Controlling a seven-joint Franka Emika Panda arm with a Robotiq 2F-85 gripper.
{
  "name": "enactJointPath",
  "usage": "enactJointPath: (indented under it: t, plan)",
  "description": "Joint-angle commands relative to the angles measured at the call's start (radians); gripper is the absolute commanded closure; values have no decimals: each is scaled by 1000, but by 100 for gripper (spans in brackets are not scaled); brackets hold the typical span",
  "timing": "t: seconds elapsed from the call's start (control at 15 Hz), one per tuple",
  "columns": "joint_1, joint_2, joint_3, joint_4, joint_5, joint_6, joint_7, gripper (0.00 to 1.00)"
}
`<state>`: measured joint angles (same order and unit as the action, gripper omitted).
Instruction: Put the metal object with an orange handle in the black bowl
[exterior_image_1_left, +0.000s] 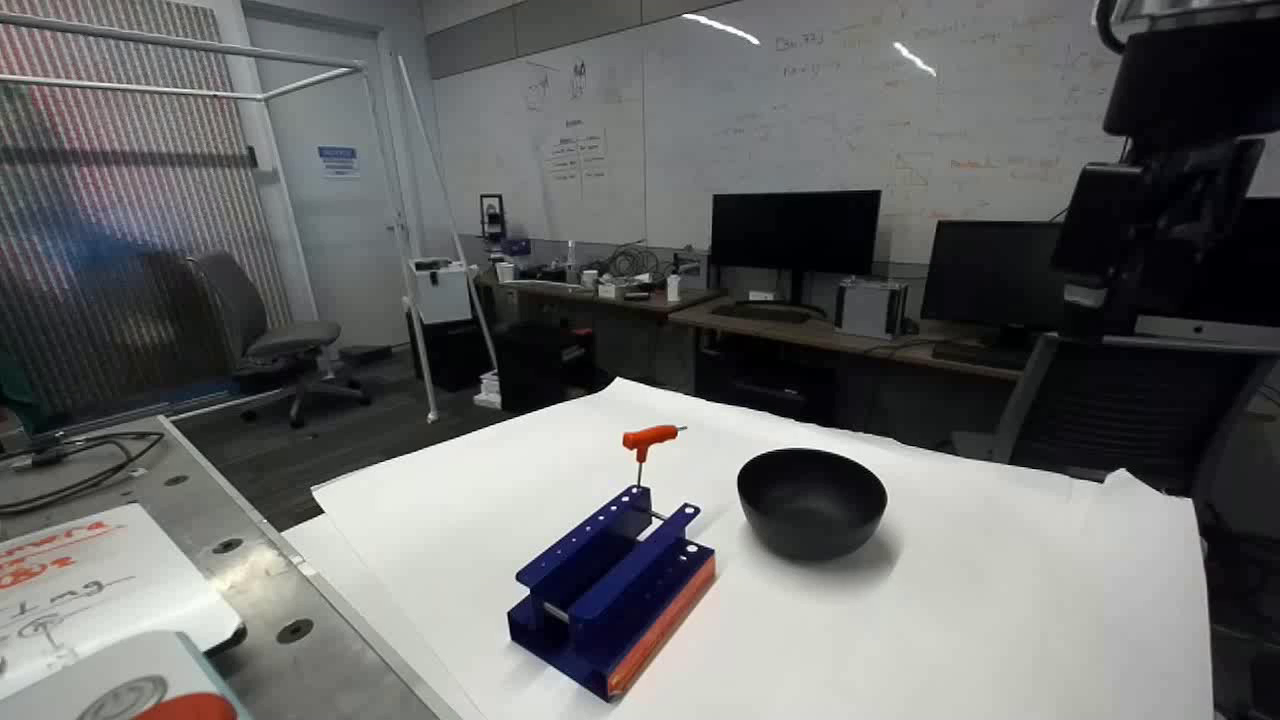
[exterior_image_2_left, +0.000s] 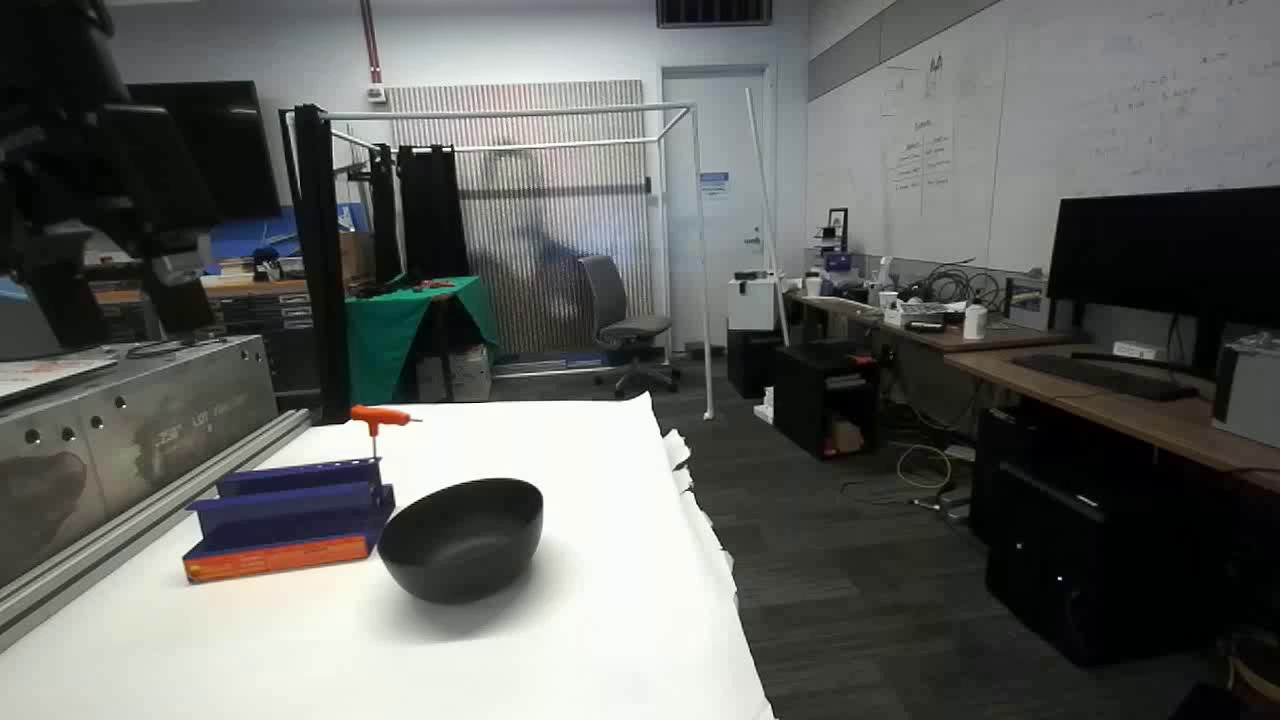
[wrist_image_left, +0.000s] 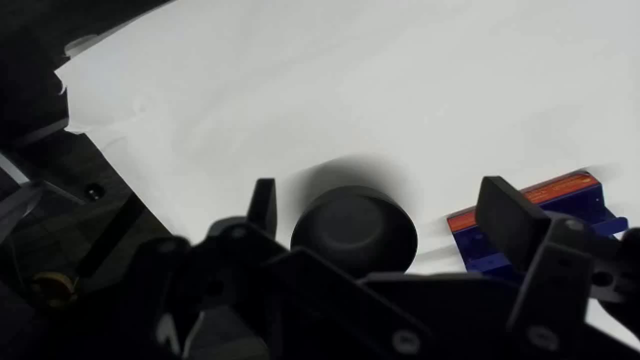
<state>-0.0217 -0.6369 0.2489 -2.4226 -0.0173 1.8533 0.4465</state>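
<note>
A: Position, orange-handled metal object (exterior_image_1_left: 645, 442)?
B: Upright at one end of the blue rack (exterior_image_1_left: 635, 568), near the black bowl (exterior_image_1_left: 812, 503); well apart from and lower than the gripper (wrist_image_left: 382, 210).
A: State of gripper?
B: Spread wide, above the tabletop (exterior_image_1_left: 950, 620).

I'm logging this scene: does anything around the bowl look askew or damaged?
Only the paper: in an exterior view, its right edge looks ragged and curled rather than flat. The tool stands upright in the rack; the bowl looks intact.
</note>
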Motion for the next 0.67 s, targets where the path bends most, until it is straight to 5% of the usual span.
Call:
enactJointPath:
  t: [0.0,0.33,0.6]
  plan:
    - [13,3,-10,7,-7,-2,6,0]
    - [12,-4,-10,19,-7,-2,6,0]
    - [8,180,-17,137,-34,93,-70,0]
